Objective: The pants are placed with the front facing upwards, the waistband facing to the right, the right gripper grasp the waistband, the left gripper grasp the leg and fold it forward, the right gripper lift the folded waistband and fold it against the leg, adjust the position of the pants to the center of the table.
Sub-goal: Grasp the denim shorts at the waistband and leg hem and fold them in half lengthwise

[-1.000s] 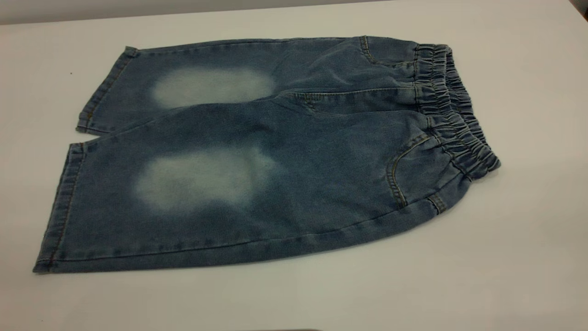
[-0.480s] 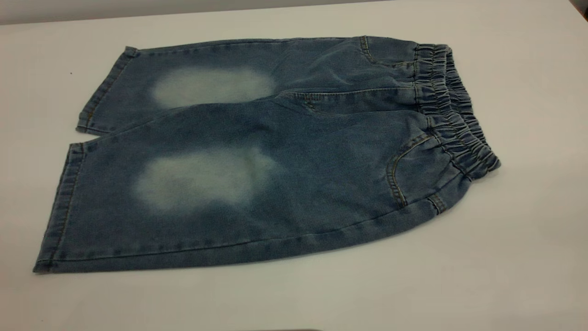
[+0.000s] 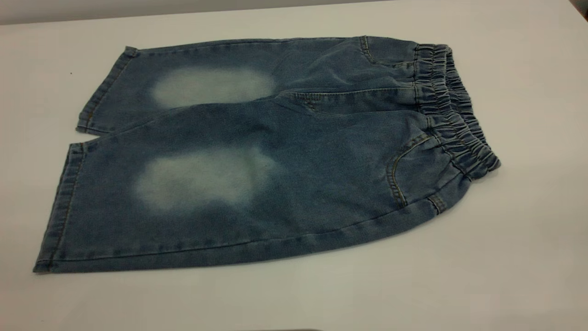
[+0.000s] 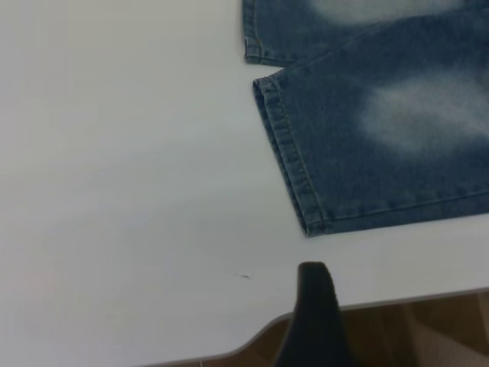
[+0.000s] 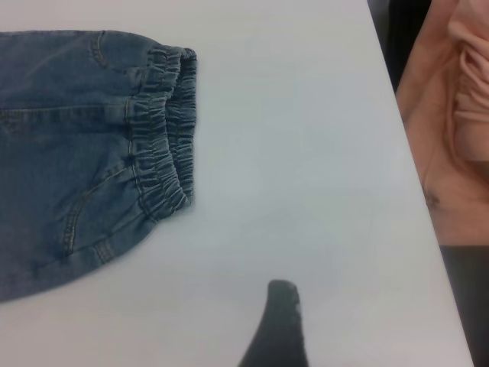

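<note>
The blue denim pants [image 3: 275,161] lie flat, front up, on the white table [image 3: 528,239], each thigh marked by a pale oval. The gathered waistband [image 3: 452,110] points right and the two leg hems point left. Neither gripper appears in the exterior view. In the left wrist view only a dark tip of my left gripper [image 4: 313,310] shows, over bare table a short way from the near leg's hem [image 4: 294,168]. In the right wrist view a dark tip of my right gripper [image 5: 279,325] hangs over bare table, apart from the waistband [image 5: 160,130]. Nothing is held.
The table's rounded front edge [image 4: 397,294] runs close by the left gripper, with brown floor beyond it. Past the table's right edge there is peach-coloured cloth [image 5: 458,115] beside a dark strip. Bare tabletop surrounds the pants on every side.
</note>
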You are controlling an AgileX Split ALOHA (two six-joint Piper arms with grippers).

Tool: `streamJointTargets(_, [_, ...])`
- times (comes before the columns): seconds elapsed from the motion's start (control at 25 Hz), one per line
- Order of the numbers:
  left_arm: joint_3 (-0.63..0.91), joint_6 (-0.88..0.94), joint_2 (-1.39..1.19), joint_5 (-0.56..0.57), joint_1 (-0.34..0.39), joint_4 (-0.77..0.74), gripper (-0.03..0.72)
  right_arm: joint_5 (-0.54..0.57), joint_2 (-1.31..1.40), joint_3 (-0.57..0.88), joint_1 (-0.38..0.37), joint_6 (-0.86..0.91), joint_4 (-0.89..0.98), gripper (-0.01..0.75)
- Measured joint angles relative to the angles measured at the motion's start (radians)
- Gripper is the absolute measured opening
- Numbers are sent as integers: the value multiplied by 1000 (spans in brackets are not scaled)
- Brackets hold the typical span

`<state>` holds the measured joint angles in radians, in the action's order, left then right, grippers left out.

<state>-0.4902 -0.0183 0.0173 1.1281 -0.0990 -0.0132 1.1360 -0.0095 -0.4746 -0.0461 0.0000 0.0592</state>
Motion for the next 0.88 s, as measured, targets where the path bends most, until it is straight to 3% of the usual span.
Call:
streamJointTargets(0.64, [-2, 18, -46, -2, 0, -8, 501, 7, 34, -20, 0, 5, 37, 565])
streamJointTargets(0.88, [-87, 99, -314, -171, 0, -76, 501, -54, 223, -135, 0, 5, 72, 565])
